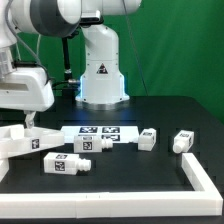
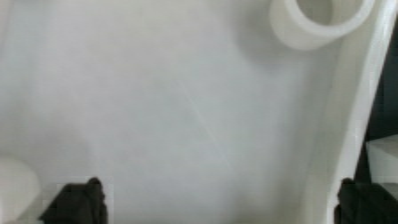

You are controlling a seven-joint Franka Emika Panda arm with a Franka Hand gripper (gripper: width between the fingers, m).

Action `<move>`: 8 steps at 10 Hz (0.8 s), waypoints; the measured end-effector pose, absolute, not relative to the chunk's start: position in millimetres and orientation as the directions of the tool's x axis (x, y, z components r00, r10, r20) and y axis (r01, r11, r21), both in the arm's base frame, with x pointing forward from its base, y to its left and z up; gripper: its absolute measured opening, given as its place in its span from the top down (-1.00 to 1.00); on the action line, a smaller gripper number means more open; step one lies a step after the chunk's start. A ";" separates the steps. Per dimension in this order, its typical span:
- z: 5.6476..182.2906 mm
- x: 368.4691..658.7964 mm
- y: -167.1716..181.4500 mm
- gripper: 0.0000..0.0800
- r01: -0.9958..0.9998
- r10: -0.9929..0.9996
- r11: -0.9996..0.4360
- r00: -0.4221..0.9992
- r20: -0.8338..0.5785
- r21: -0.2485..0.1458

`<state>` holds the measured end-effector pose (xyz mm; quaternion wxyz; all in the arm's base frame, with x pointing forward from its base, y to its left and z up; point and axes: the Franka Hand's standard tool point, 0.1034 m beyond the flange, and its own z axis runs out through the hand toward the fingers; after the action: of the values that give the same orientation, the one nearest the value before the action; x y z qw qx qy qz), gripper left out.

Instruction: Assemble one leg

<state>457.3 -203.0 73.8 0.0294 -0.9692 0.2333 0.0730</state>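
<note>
Several white legs with black-and-white tags lie on the black table: one (image 1: 65, 165) near the front, one (image 1: 95, 143) by the marker board, one (image 1: 148, 138) and one (image 1: 183, 140) further to the exterior view's right. My gripper (image 1: 30, 120) hangs over the large flat white panel (image 1: 18, 142) at the exterior view's left, away from every leg. In the wrist view the panel (image 2: 178, 110) fills the frame, with a round hole (image 2: 329, 20) at one corner. The gripper (image 2: 222, 205) is open wide and holds nothing, with dark fingertips (image 2: 80, 200) over the panel. No leg shows in the wrist view.
The marker board (image 1: 100, 131) lies flat in the middle of the table. A white L-shaped rail (image 1: 203, 182) stands at the front on the exterior view's right. The robot's white base (image 1: 100, 65) stands at the back.
</note>
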 end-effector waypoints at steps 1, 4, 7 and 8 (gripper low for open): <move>72.4 462.0 -194.5 -0.62 -0.463 -0.456 -0.886 0.878 -0.144 -0.017; 71.1 460.3 -197.0 -0.62 -0.451 -0.444 -0.893 0.884 -0.147 -0.017; 64.5 459.6 -194.5 -0.62 -0.486 -0.480 -0.874 0.864 -0.149 -0.005; 60.7 460.7 -188.9 -0.62 -0.514 -0.506 -0.857 0.849 -0.153 -0.016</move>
<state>460.7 -188.9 60.7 0.0280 -0.9610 0.2655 0.0718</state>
